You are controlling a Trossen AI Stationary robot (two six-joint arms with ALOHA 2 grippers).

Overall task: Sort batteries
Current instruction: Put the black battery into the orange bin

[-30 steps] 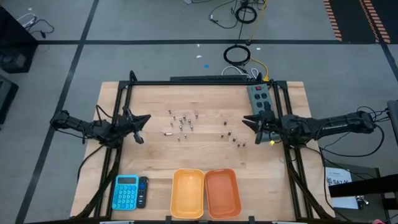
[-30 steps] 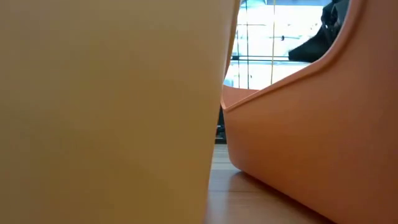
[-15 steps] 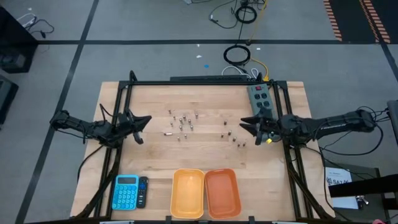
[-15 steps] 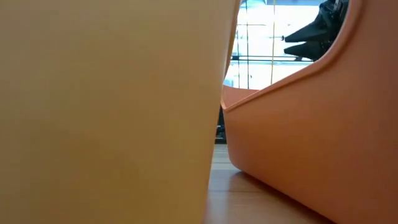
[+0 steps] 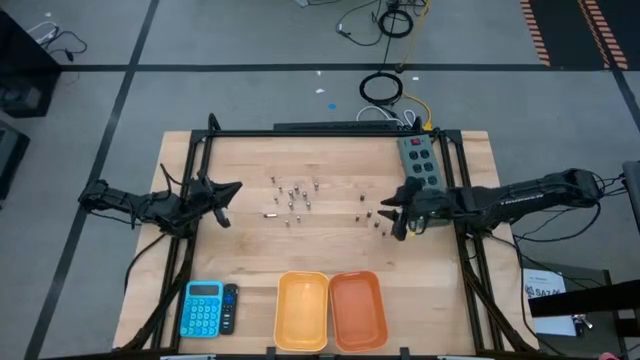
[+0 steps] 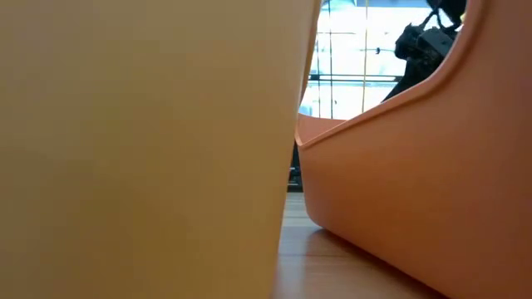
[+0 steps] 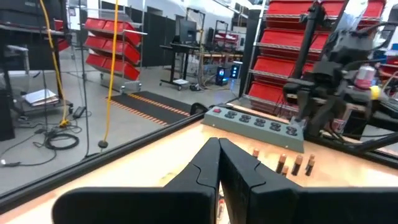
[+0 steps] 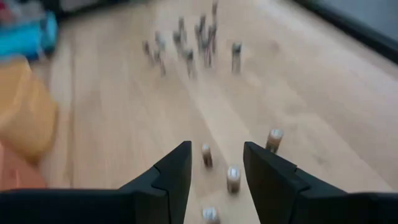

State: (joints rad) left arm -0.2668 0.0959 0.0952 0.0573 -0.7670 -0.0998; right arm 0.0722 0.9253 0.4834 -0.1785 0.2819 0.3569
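Note:
Two groups of tiny batteries stand on end on the wooden table: a larger cluster (image 5: 292, 195) mid-table and a few small dark ones (image 5: 381, 222) to its right. My right gripper (image 5: 391, 222) (image 8: 216, 152) is open and slants down over that small group. Three batteries stand in line with the gap between its fingers, another (image 8: 273, 139) just outside them, and I see no contact. My left gripper (image 5: 228, 203) (image 7: 219, 144) is shut and level at the table's left side, holding nothing.
A yellow tray (image 5: 302, 310) and an orange tray (image 5: 357, 308) stand at the near edge and fill the low view. A blue calculator (image 5: 202, 308) lies near left, and a grey power strip (image 5: 420, 160) lies far right. Black frame rails run along both table sides.
My right gripper has moved toward the table's left and tipped downward, coming over the small group of batteries. The batteries have stayed where they were.

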